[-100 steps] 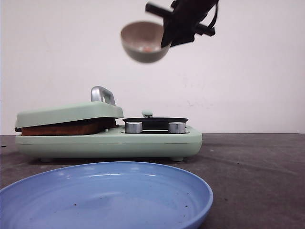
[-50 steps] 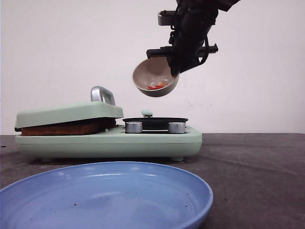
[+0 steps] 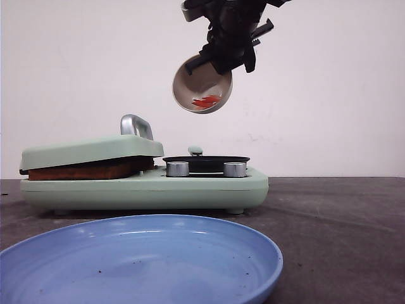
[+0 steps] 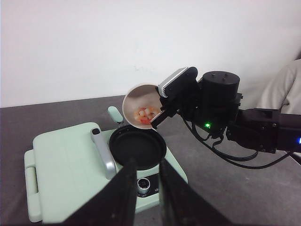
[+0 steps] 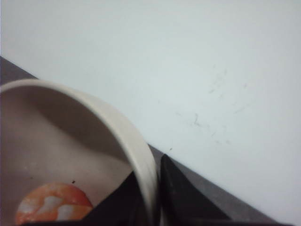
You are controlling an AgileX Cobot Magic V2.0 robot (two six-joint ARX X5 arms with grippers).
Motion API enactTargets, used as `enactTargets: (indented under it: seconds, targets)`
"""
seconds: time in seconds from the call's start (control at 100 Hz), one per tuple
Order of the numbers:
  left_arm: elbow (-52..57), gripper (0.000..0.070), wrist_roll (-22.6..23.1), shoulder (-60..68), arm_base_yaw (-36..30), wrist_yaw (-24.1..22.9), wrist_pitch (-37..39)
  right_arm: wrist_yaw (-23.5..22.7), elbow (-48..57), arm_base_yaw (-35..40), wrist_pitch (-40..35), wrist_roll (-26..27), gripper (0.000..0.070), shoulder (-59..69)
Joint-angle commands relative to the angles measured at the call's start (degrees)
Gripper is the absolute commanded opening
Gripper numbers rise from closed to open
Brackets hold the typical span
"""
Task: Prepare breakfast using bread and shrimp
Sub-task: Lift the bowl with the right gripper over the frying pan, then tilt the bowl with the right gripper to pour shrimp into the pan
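Note:
A beige bowl (image 3: 201, 85) hangs tilted in the air, with my right gripper (image 3: 218, 63) shut on its rim. Orange-and-white shrimp (image 3: 207, 101) lie at its low side. The bowl (image 4: 141, 101) hovers just above the far edge of the black round pan (image 4: 137, 147), and the shrimp (image 4: 145, 114) sit near the lip. In the right wrist view the rim (image 5: 141, 160) is pinched between the fingers, above the shrimp (image 5: 51, 202). Browned bread (image 3: 82, 170) lies under the green lid (image 3: 88, 151). My left gripper (image 4: 146, 167) hovers open and empty well back from the front knobs.
The mint-green breakfast maker (image 3: 145, 190) stands mid-table, with a metal lid handle (image 3: 136, 125) and two silver knobs (image 3: 178, 168). A large blue plate (image 3: 253, 244) sits in front of it. The right arm (image 4: 254, 129) reaches in over the dark table.
The right gripper brought the bowl down and slightly right over the pan, then tipped it further. The shrimp now lie at the lower rim.

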Motion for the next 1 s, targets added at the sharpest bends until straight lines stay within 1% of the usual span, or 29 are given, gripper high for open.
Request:
enactTargets:
  seconds: [0.0,0.06,0.07,0.28,0.46,0.68,0.82,0.99]
  targets:
    - [1.05,0.0,0.7,0.24,-0.2,0.13,0.33,0.52,1.11,0.42,1.88,-3.1,0.0,1.18]
    - [1.05,0.0,0.7,0.17,-0.26,0.2,0.35,0.81,1.11,0.42,2.75,-4.98,0.0,1.18]
    - [1.05,0.0,0.7,0.04,-1.62,0.28,-0.09,1.84,1.11,0.74,7.06,-14.38,0.0,1.18]
    - [1.05,0.0,0.7,-0.61,-1.7,0.28,-0.48,2.01,1.11,0.87,7.87,-16.83,0.0,1.18]
    - [1.05,0.0,1.2,-1.05,-2.23,0.28,-1.27,2.01,1.11,2.01,10.16,-23.54,0.0,1.18]
    - [1.05,0.0,1.44,-1.27,-3.26,0.26,-1.33,1.84,1.11,2.95,12.41,-29.4,0.0,1.18]
    - [1.05,0.0,1.57,-1.44,-3.78,0.24,-1.38,1.81,1.11,3.04,12.92,-32.59,0.0,1.18]
    - [1.05,0.0,1.97,-1.9,-4.31,0.22,-1.4,1.81,1.11,2.93,14.23,-35.01,0.0,1.18]
